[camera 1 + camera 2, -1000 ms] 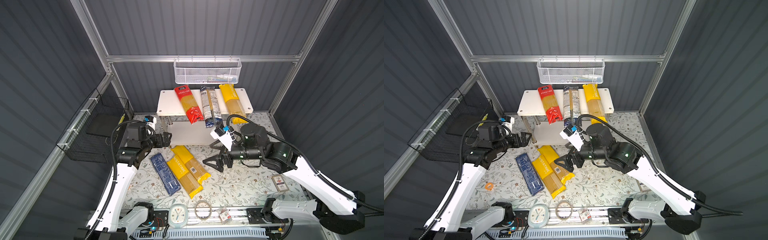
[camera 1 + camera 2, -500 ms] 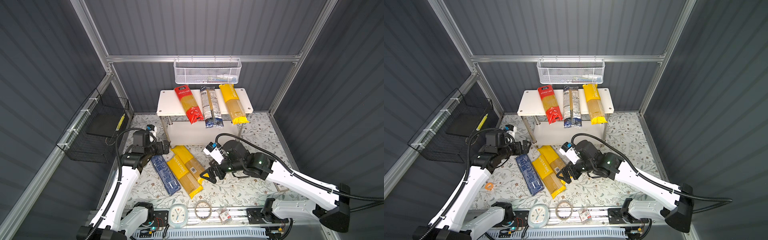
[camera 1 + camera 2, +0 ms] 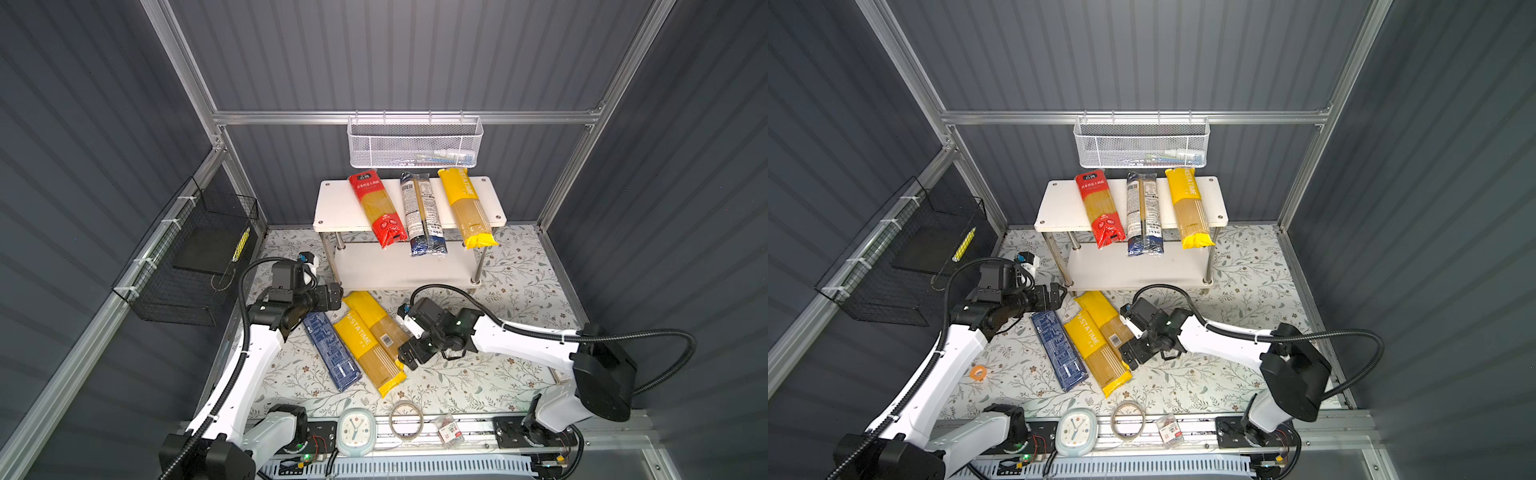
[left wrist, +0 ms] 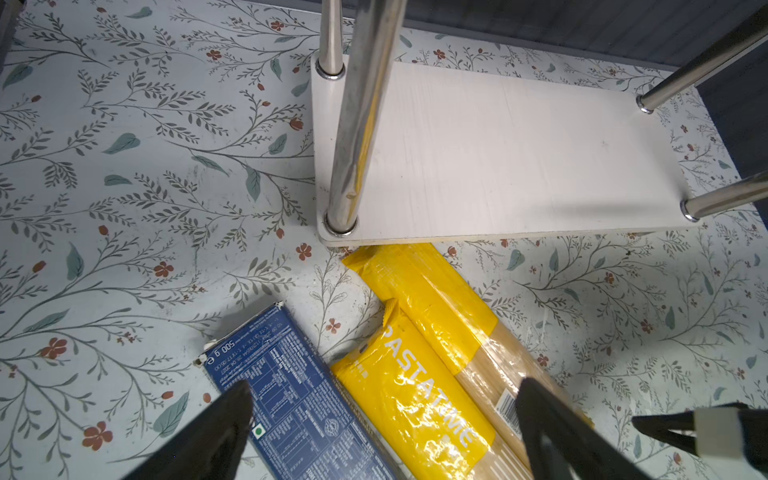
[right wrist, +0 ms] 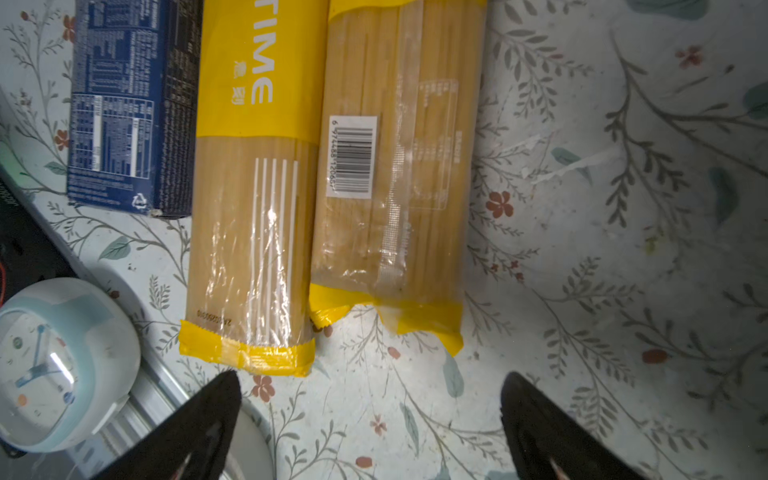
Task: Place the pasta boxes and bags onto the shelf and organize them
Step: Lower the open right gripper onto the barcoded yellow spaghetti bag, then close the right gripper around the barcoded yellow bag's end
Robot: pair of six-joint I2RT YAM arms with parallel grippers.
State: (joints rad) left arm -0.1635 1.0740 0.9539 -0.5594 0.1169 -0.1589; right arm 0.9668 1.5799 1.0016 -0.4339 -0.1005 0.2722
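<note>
A white two-tier shelf of rectangular boards on chrome tube legs point(image 3: 336, 203) is standing at the back of the floral-patterned bench point(image 3: 498, 374). Three long packs are lying side by side across its top board, their near ends overhanging the front edge: a red spaghetti bag point(image 3: 376, 210) on the left, a clear spaghetti bag with dark-blue ends point(image 3: 422, 216) in the middle and a yellow plastic spaghetti bag point(image 3: 467, 212) on the right. Three more packs are lying slanted on the bench just in front of the shelf, touching along their long sides: a dark-blue patterned cardboard box point(image 3: 330, 353), a yellow "PASTATIME" bag point(image 3: 365, 353) and a second yellow bag turned barcode up point(image 3: 374, 316), whose far end is reaching the lower board's front edge. The left claw point(image 3: 332, 296) is hovering over the pack ends nearest the shelf, beside the shelf's front left leg, with its black fingers point(image 4: 224, 419) spread wide. The right claw point(image 3: 409, 357) is hanging low at the near end of the barcode-up bag, its fingers point(image 5: 208, 415) also spread wide. In the right wrist view both yellow sealed ends are lying just ahead of the fingertips.
</note>
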